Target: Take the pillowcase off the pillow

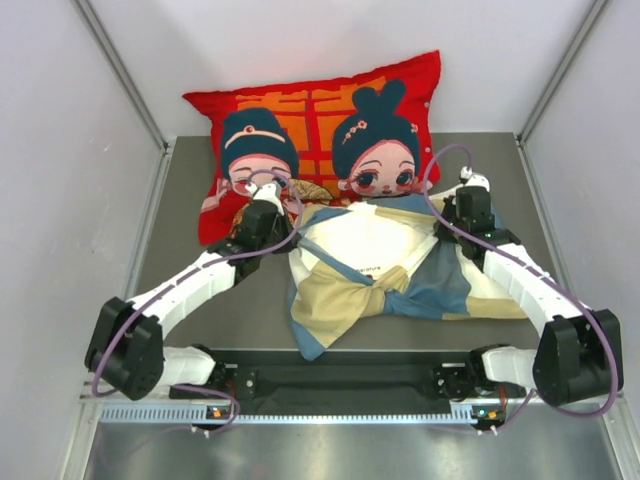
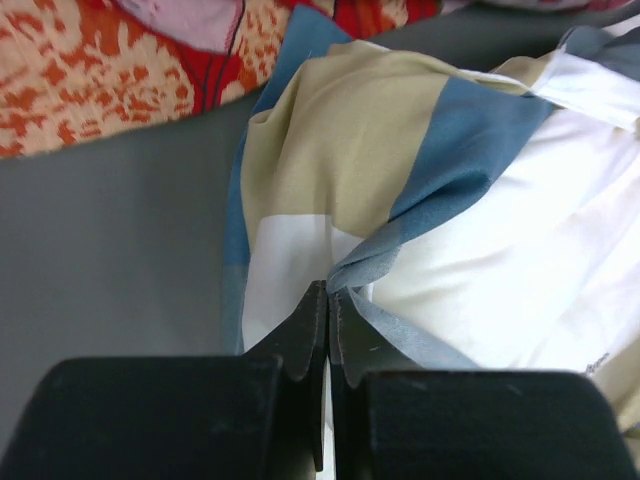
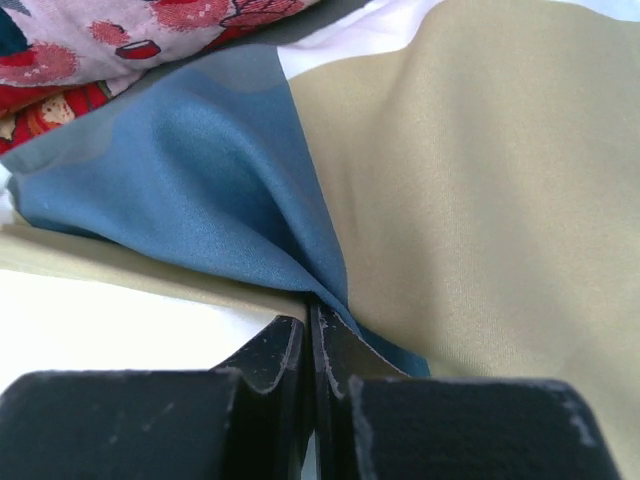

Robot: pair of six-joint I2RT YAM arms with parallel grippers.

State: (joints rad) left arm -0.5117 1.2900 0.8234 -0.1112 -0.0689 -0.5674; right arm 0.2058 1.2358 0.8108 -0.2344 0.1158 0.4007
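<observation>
Your left gripper [image 2: 328, 292] and right gripper [image 3: 312, 312] are each clamping a fold of the pillowcase [image 1: 345, 300], which is lying against the red cushion's [image 1: 310, 105] near edge. The pillow [image 1: 372, 243] is showing at the opening but sitting mostly inside, so removal appears barely begun.

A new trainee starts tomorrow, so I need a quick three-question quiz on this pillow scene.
1. True or false: the left gripper and right gripper are both shut on the pillowcase.
2. What lies behind the pillow? A: red cartoon-figure cushion; B: folded towel; C: cardboard box.
3. Fill in: the pillow's exposed face is ___ in colour.
Key: 1 true; 2 A; 3 white.
</observation>
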